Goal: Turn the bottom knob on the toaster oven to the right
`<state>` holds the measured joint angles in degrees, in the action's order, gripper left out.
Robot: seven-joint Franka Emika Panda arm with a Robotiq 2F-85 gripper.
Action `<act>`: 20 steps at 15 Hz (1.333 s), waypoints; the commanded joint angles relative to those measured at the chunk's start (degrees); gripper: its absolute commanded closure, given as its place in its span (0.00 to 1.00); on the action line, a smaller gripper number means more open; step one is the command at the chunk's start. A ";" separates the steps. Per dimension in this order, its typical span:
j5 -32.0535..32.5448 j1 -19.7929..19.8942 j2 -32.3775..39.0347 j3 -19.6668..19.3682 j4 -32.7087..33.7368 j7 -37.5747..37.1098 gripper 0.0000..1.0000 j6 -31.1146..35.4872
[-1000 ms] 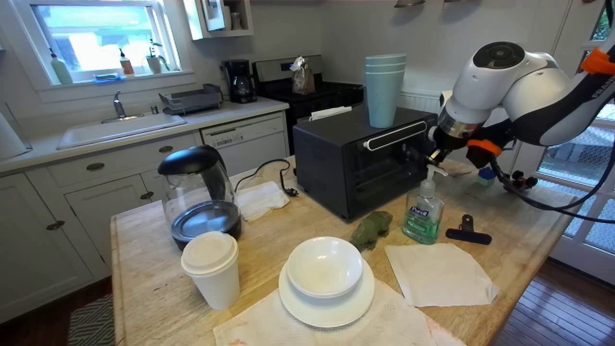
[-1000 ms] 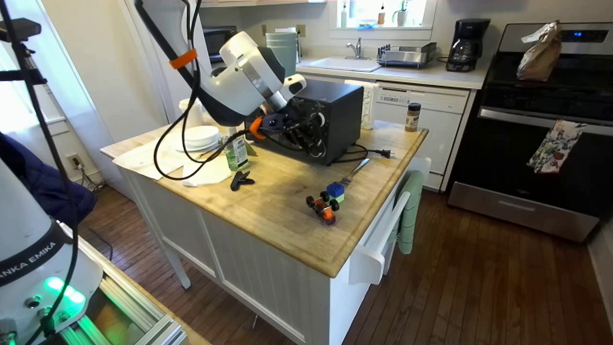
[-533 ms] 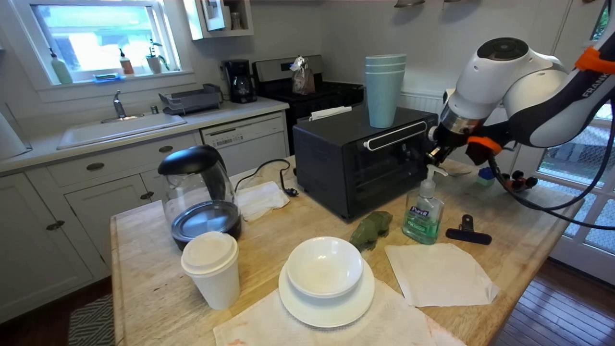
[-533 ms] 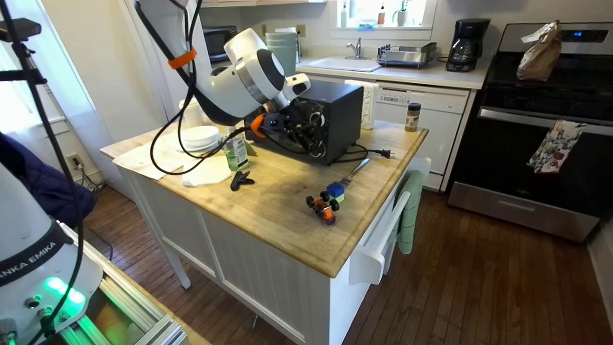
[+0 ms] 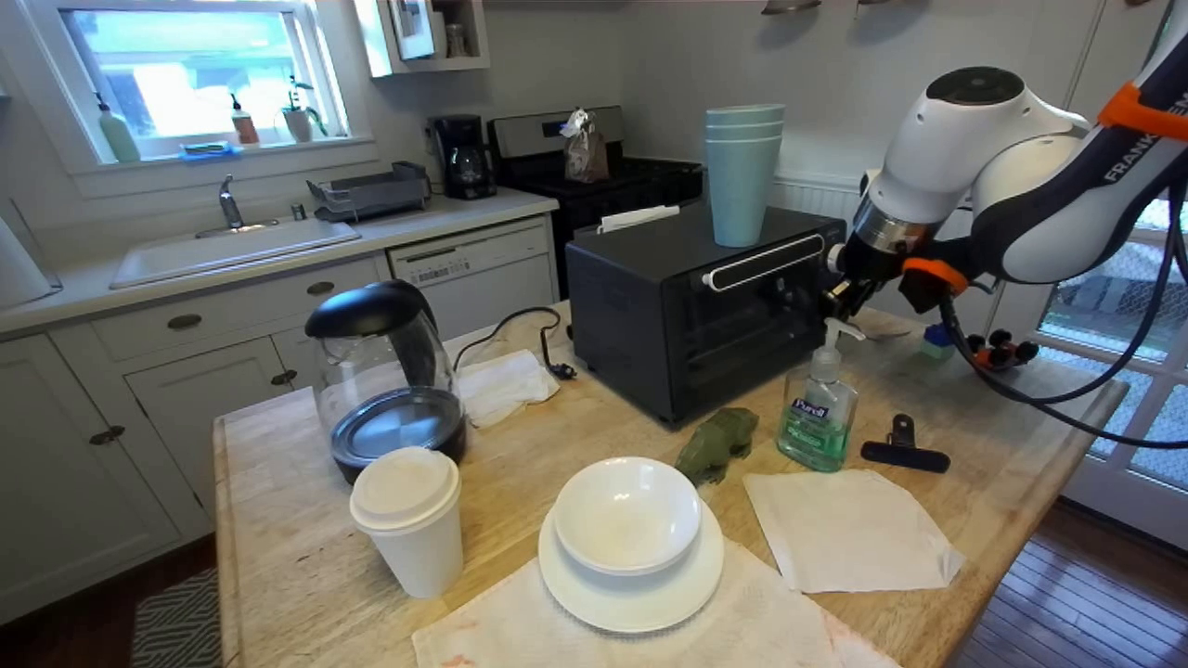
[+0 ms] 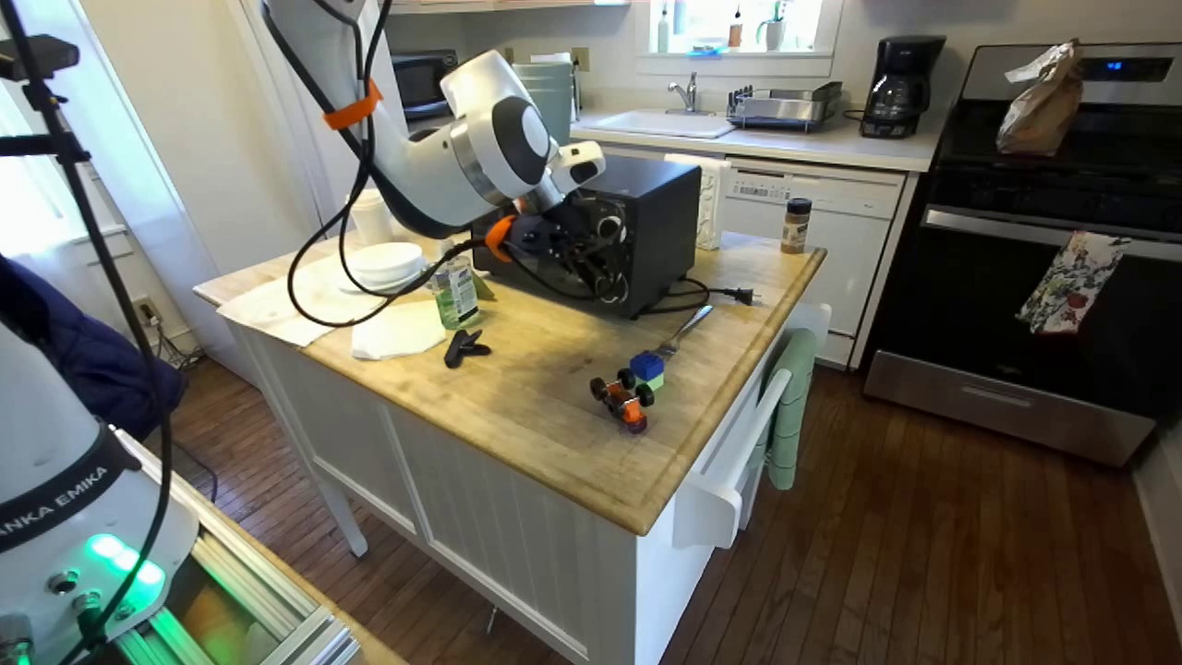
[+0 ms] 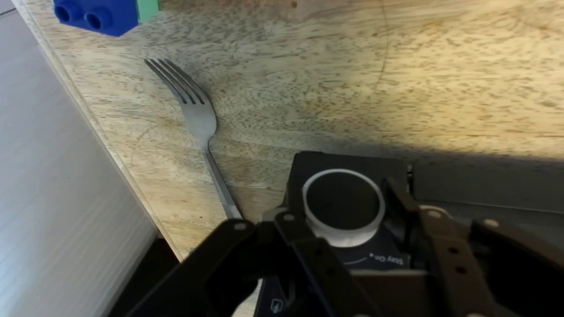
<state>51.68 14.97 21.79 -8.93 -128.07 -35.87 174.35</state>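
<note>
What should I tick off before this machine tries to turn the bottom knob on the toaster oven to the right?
1. The bottom knob lies between the fingers: ok, the wrist view shows a finger to each side.
2. The fingers grip it firmly: cannot tell, the contact is too dark to make out.
3. The knob's present setting is known: cannot tell, a "Stay On" label is readable but no pointer shows clearly.
4. The stacked cups on the toaster oven stand upright: ok.
5. The sanitizer bottle is apart from the fingers: ok, an exterior view shows it well to one side.
</note>
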 commanded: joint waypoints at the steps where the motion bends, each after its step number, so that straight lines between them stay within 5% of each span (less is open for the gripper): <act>1: -3.90 1.94 1.65 1.53 0.16 0.07 0.78 -0.49; 2: -3.76 1.77 1.52 1.32 0.30 0.10 0.33 -0.61; 7: -2.33 0.78 1.59 -0.62 0.64 -1.39 0.00 -2.46; 20: -3.64 1.63 -6.93 1.05 -3.69 1.24 0.00 -7.38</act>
<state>49.78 15.90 19.06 -8.86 -129.16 -36.38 169.59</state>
